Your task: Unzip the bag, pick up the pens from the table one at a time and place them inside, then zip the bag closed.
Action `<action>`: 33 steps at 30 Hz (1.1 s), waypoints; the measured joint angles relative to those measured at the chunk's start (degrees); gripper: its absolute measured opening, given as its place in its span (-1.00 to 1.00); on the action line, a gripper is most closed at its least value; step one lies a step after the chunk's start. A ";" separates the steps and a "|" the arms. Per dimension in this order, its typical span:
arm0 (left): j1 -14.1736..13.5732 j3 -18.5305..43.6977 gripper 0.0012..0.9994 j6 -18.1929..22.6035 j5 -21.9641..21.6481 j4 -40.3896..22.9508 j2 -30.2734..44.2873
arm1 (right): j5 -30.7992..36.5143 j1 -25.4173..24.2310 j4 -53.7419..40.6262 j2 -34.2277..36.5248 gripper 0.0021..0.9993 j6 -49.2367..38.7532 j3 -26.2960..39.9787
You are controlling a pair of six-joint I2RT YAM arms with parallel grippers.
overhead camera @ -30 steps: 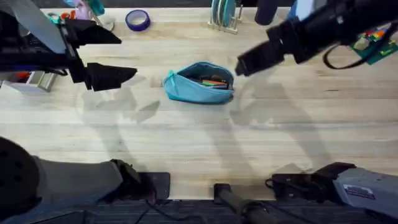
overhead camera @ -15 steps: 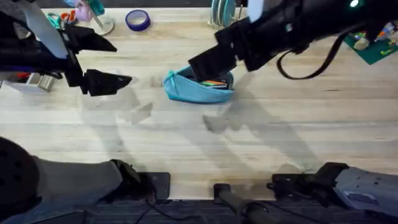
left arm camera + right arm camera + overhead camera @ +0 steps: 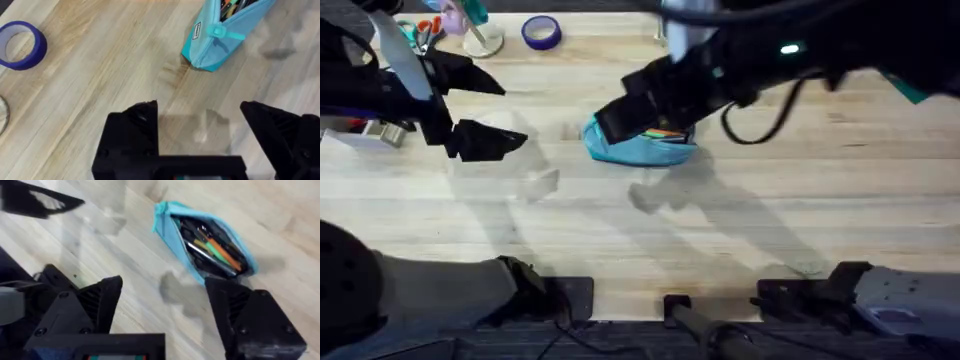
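Overhead view: light blue bag (image 3: 642,147) lying on the table (image 3: 740,220), just above the middle of the frame, its upper edge covered by the right arm. Right wrist view: bag (image 3: 205,242) unzipped and gaping in the upper middle of the frame, orange pen (image 3: 224,254), green pen (image 3: 200,245) and dark grey pen (image 3: 202,255) all tucked inside. Right gripper (image 3: 620,120) reaching across from the upper right, hanging over the bag's left end, fingers (image 3: 100,300) spread wide, holding nothing. Left wrist view: end of the bag (image 3: 220,35) at the upper right of the frame with its zipper tab pointing sideways, purple tape roll (image 3: 22,45) at the far left. Left gripper (image 3: 485,110) off at the upper left of the overhead frame, well apart from the bag, fingers (image 3: 132,135) wide open and empty. Tape roll (image 3: 541,32) at the top edge, scissors (image 3: 430,25) in the top left corner.
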 joint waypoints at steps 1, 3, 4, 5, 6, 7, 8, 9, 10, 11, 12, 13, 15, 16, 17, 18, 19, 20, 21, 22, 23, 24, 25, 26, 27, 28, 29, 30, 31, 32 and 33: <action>0.00 0.00 0.99 -0.02 -0.07 -0.01 0.00 | 0.20 0.25 -0.28 1.36 0.99 0.06 0.48; 0.00 0.00 0.99 0.00 -0.08 -0.01 0.00 | 1.48 1.03 -1.33 4.18 0.99 0.61 2.35; 0.00 0.00 0.99 -0.02 -0.08 -0.01 0.00 | 2.29 1.47 -2.06 5.46 0.99 0.96 3.56; 0.00 0.00 0.99 0.00 -0.08 -0.01 0.00 | 3.11 1.90 -2.90 6.59 0.99 1.18 4.94; 0.00 0.00 0.99 -0.01 -0.08 -0.01 0.00 | 3.74 2.28 -3.89 7.49 0.99 1.35 6.34; 0.00 0.00 0.99 -0.01 -0.08 -0.01 0.00 | 4.44 2.67 -5.21 8.52 0.99 1.51 8.21; 0.00 0.00 0.99 0.00 -0.08 -0.01 0.00 | 5.02 3.01 -6.54 9.47 0.99 1.60 10.19; 0.00 0.00 0.99 -0.02 -0.08 -0.01 0.00 | 5.67 3.31 -7.67 10.33 0.99 1.74 12.06; 0.00 0.00 0.99 -0.01 -0.10 0.02 0.00 | 6.35 3.66 -8.88 11.32 0.99 1.77 14.27; 0.00 0.00 0.99 -0.02 -0.08 0.01 0.00 | 7.07 3.97 -10.16 12.29 0.99 1.91 16.31; 0.00 0.00 0.99 0.00 -0.08 -0.01 0.00 | 7.78 4.30 -11.17 13.34 0.99 1.98 18.41; 0.00 0.00 0.99 0.01 -0.08 -0.01 0.00 | 8.32 4.61 -12.03 14.32 1.00 2.14 20.25; 0.00 0.00 0.99 -0.01 -0.08 -0.01 0.00 | 9.18 5.25 -12.89 16.41 0.99 2.37 23.70; 0.00 0.00 0.99 0.01 -0.08 -0.01 0.00 | 9.46 5.57 -12.99 17.23 0.99 2.51 24.86; 0.00 0.00 0.99 -0.01 -0.09 0.02 0.00 | 9.76 5.92 -12.97 18.10 0.99 2.73 25.94; 0.00 0.00 0.99 0.00 -0.09 0.02 0.00 | 9.96 6.23 -12.96 18.72 0.99 2.99 26.67; 0.00 0.00 0.99 -0.02 -0.08 -0.01 0.00 | 10.15 6.55 -12.77 19.25 0.99 3.12 27.15; 0.00 0.00 0.99 -0.02 -0.10 -0.01 0.00 | 10.21 6.86 -12.47 19.57 0.99 3.26 27.36; 0.00 0.00 0.99 0.01 -0.08 -0.01 0.00 | 10.34 7.14 -12.21 19.72 0.99 3.43 27.41; 0.00 0.00 0.99 0.00 -0.10 0.02 0.00 | 10.50 7.39 -12.05 19.77 0.99 3.49 27.43; 0.00 0.00 0.99 -0.02 -0.09 -0.01 0.00 | 10.82 7.64 -11.98 19.77 0.99 3.65 27.44; 0.00 0.00 0.99 0.00 -0.09 0.02 0.00 | 11.28 7.87 -12.00 19.77 0.99 3.70 27.51; 0.00 0.00 0.99 -0.01 -0.08 0.00 0.00 | 11.83 8.04 -11.98 19.77 0.99 3.84 27.62; 0.00 0.00 0.99 -0.02 -0.09 0.02 0.00 | 12.31 8.22 -11.98 19.77 0.99 3.93 27.68; 0.00 0.00 0.99 0.01 -0.10 0.02 0.00 | 12.99 8.38 -11.98 19.77 0.99 4.37 27.72; 0.00 0.00 0.99 -0.02 -0.08 0.00 0.00 | 13.83 8.55 -12.04 19.77 0.99 5.20 27.72; 0.00 0.00 0.99 -0.02 -0.08 0.02 0.00 | 14.74 8.76 -12.16 19.77 1.00 6.44 27.72; 0.00 0.00 0.99 0.00 -0.10 0.00 0.00 | 15.38 8.91 -12.24 19.77 1.00 7.51 27.72; 0.00 0.00 0.99 0.01 -0.08 0.02 0.00 | 15.95 9.08 -12.20 19.77 0.99 8.64 27.72; 0.00 0.00 0.99 0.01 -0.10 -0.01 0.00 | 16.39 9.31 -12.16 19.77 1.00 9.37 27.72; 0.00 0.00 0.99 0.00 -0.08 0.00 0.00 | 16.75 9.59 -12.13 19.77 0.99 10.10 27.74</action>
